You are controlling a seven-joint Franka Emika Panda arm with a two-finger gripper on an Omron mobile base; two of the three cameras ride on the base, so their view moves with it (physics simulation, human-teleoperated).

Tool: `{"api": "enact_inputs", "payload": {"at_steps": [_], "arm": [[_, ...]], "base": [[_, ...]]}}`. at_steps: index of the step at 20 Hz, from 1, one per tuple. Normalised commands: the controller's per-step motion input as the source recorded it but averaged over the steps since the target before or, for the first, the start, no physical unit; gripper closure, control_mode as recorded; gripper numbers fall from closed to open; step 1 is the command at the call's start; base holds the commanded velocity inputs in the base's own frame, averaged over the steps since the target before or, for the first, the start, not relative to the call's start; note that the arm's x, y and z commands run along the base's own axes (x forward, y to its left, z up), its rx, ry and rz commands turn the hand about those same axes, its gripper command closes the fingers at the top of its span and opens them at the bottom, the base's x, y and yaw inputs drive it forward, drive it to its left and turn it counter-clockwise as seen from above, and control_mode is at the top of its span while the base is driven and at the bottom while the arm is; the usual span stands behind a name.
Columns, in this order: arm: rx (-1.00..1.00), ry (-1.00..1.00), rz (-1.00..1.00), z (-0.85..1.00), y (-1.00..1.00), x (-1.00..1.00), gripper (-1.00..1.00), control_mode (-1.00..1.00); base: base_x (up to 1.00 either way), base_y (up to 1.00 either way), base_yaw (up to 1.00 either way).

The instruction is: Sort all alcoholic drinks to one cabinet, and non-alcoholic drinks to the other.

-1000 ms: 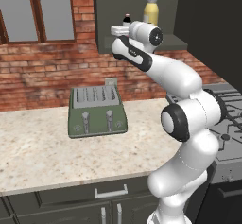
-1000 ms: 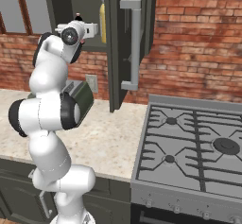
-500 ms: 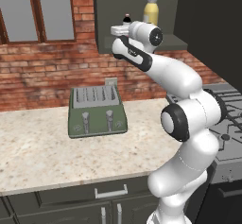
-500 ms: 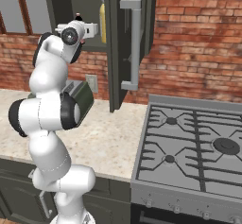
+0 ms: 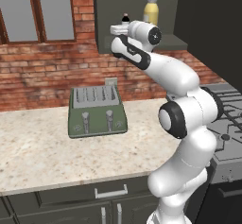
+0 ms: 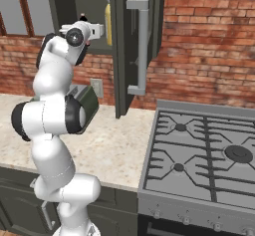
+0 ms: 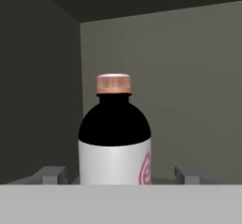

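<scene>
Honestly not much has moved in the last second. In both base views the white arm sits in nearly the same pose as before, hand up at the open dark grey-green wall cabinet (image 5: 108, 15), and the small dark bottle has shifted slightly.

In the hand view, the fingers (image 7: 51, 174) are spread wide on either side of a small bottle with a black shoulder, white label and pinkish cap (image 7: 115, 138). There's a clear gap on both sides, so they're released and not grasping anything. That bottle stands upright on the cabinet's shelf, near the left inner wall. From the left base view it's just beside the tall yellow bottle with a white cap (image 5: 151, 8), which is on the same shelf. It's dim in there, so I'm only fairly sure the small one is the pink soft drink.

So I'd say both non-alcoholic drinks are now in this cabinet, the one whose door has the long pale grey bar handle (image 6: 141, 46). The placing step looks basically done.

For the next move, I'd pull the hand straight back out, level, so neither finger clips the bottle. It also needs to clear the shelf edge and the door. After that it's the alcoholic bottles, for the other cabinet. The green toaster (image 5: 97, 112) on the speckled stone tabletop (image 5: 42, 157) is well below all this.
</scene>
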Motion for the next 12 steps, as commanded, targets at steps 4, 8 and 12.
{"api": "enact_inputs", "payload": {"at_steps": [4, 8, 12], "arm": [[0.0, 0.0, 0.0, 0.0, 0.0, 0.0, -1.0, -1.0], [0.0, 0.0, 0.0, 0.0, 0.0, -0.12, -1.0, -1.0], [0.0, 0.0, 0.0, 0.18, 0.0, -0.31, -1.0, -1.0]], "base": [[0.0, 0.0, 0.0], [0.0, 0.0, 0.0], [0.0, 0.0, 0.0]]}}
